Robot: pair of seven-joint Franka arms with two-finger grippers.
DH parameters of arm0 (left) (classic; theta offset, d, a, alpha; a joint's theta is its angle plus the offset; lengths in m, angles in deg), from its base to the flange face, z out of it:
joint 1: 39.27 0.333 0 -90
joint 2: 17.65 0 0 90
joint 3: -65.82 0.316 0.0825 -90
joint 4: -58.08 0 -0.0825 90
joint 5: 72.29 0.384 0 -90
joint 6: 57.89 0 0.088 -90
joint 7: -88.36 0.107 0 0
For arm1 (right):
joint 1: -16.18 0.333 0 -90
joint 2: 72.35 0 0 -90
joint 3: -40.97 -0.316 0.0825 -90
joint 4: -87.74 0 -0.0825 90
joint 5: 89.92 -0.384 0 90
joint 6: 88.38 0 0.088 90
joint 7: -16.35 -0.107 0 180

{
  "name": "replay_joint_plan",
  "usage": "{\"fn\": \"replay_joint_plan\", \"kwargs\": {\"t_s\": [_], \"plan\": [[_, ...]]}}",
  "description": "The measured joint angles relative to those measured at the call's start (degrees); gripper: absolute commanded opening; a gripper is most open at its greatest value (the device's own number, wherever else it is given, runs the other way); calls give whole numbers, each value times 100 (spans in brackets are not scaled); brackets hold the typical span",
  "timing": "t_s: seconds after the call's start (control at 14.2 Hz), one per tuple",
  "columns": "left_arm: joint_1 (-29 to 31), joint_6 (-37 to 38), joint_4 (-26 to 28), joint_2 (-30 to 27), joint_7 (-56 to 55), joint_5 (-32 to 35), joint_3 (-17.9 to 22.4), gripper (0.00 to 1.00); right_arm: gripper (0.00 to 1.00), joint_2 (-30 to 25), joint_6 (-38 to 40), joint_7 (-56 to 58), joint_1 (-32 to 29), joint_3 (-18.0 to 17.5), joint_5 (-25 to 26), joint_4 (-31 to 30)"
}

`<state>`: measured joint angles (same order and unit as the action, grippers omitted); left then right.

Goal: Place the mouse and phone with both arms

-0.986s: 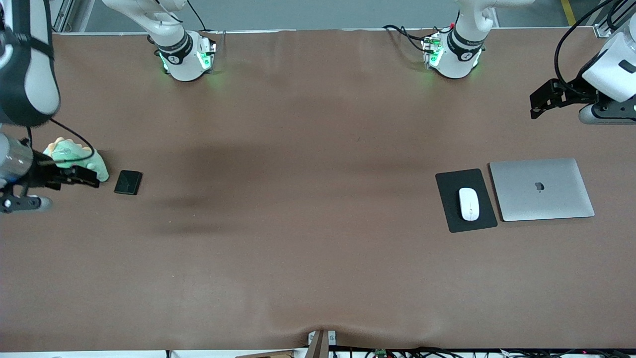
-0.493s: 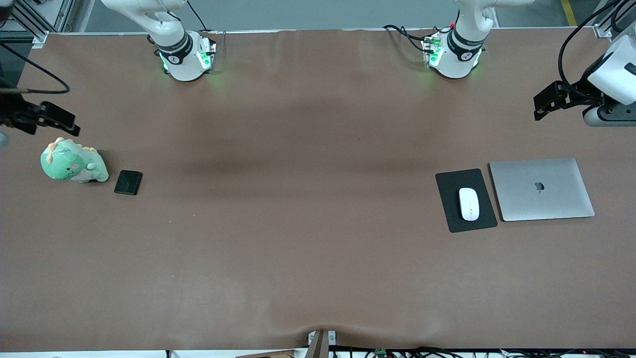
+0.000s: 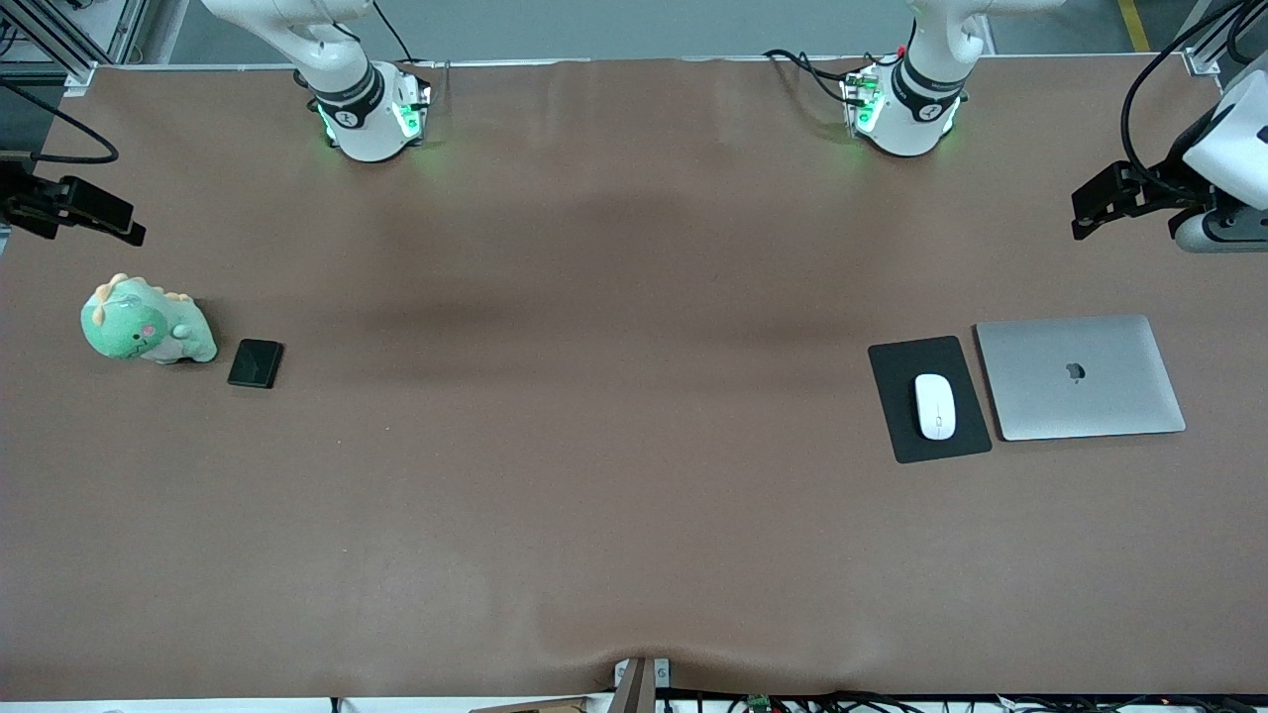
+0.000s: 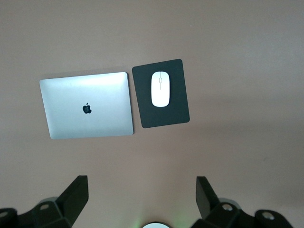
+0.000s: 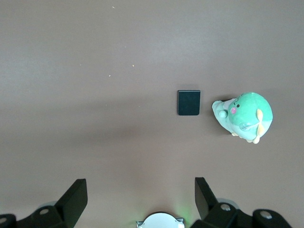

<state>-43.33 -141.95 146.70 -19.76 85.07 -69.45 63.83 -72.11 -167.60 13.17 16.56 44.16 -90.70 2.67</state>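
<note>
The white mouse lies on a black pad toward the left arm's end of the table; it also shows in the left wrist view. The black phone lies flat toward the right arm's end and shows in the right wrist view. My left gripper is open and empty, held high over the table's end edge. My right gripper is open and empty, held high over the table's other end edge.
A closed silver laptop lies beside the pad, toward the left arm's end of the table. A green plush dinosaur sits beside the phone, toward the right arm's end. The two arm bases stand along the table's top edge.
My right gripper has risen from beside the plush dinosaur and phone and drawn back over the table's end. My left gripper has drifted slightly outward. Mouse and phone have not moved.
</note>
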Motion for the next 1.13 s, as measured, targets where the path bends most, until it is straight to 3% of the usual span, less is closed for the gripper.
{"fn": "replay_joint_plan", "kwargs": {"t_s": [1.13], "plan": [[19,4,-98,9,0,0,2,100,100,-95,-38,1,0,6,-16,-3]]}}
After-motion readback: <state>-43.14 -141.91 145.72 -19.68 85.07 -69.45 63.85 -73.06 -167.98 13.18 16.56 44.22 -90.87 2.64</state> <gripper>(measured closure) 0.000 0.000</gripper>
